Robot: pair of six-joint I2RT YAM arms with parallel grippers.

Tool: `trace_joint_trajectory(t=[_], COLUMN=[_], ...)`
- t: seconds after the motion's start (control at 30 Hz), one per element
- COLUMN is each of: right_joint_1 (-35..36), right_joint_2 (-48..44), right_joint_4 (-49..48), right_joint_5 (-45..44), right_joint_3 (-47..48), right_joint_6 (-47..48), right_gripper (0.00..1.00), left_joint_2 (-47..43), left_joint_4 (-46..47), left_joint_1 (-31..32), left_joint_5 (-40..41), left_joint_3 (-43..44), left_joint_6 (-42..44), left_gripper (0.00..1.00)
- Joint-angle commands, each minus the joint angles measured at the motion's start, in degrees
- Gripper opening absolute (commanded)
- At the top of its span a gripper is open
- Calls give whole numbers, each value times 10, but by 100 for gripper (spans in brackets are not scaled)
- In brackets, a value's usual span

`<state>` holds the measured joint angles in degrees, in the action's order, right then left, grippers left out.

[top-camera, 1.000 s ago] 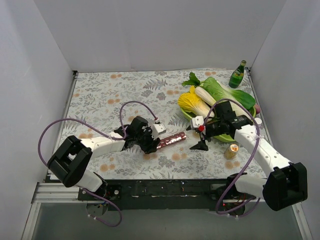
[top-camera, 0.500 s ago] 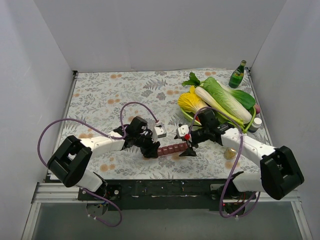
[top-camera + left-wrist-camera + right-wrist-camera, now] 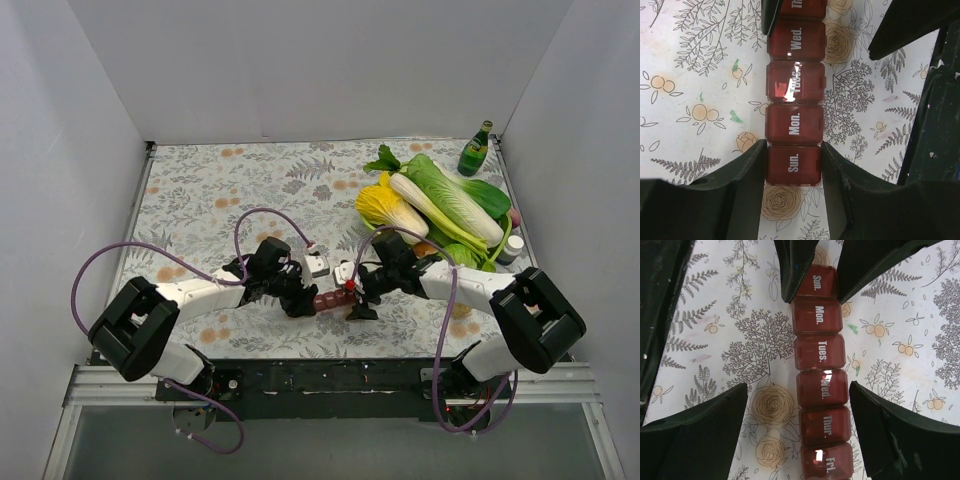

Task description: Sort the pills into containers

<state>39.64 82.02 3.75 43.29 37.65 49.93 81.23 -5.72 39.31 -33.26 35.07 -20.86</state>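
Observation:
The containers are one dark-red strip of day-labelled compartments lying on the floral cloth. In the left wrist view the containers run away from me, and my left gripper is shut on the "Sun." end compartment, with both fingers pressed against its sides. In the right wrist view the containers lie lengthwise between my fingers. My right gripper is open and straddles the strip near "Wed." and "Thur." without touching it. From above, the left gripper and right gripper meet at the strip. No loose pills show.
A green plate with cabbage and bok choy stands at the back right. A green glass bottle is at the far right corner. A small white-capped vial is by the plate. The tan-lidded jar peeks from under my right arm.
My right arm has swung left from beside the jar to the strip, and its open gripper now straddles it. The left gripper has kept its hold on the strip's end.

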Motion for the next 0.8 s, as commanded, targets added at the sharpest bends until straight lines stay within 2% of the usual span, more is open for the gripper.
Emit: trace_joint_trajectory(t=[0.0, 0.37, 0.63, 0.77], right_joint_1=[13, 18, 18, 18], right_joint_2=[24, 75, 100, 104], right_joint_4=[-31, -1, 1, -4], right_joint_5=[-29, -22, -5, -1], right_joint_3=[15, 59, 74, 76], right_joint_6=[24, 23, -11, -30], right_gripper=[88, 66, 57, 50], left_joint_2=[-23, -27, -29, -30], left_joint_4=[24, 29, 33, 34], left_joint_1=[-2, -1, 3, 5], left_joint_5=[6, 26, 35, 39], left_joint_3=[-7, -10, -15, -17], left_joint_6=[2, 6, 6, 6], left_gripper=[9, 9, 8, 7])
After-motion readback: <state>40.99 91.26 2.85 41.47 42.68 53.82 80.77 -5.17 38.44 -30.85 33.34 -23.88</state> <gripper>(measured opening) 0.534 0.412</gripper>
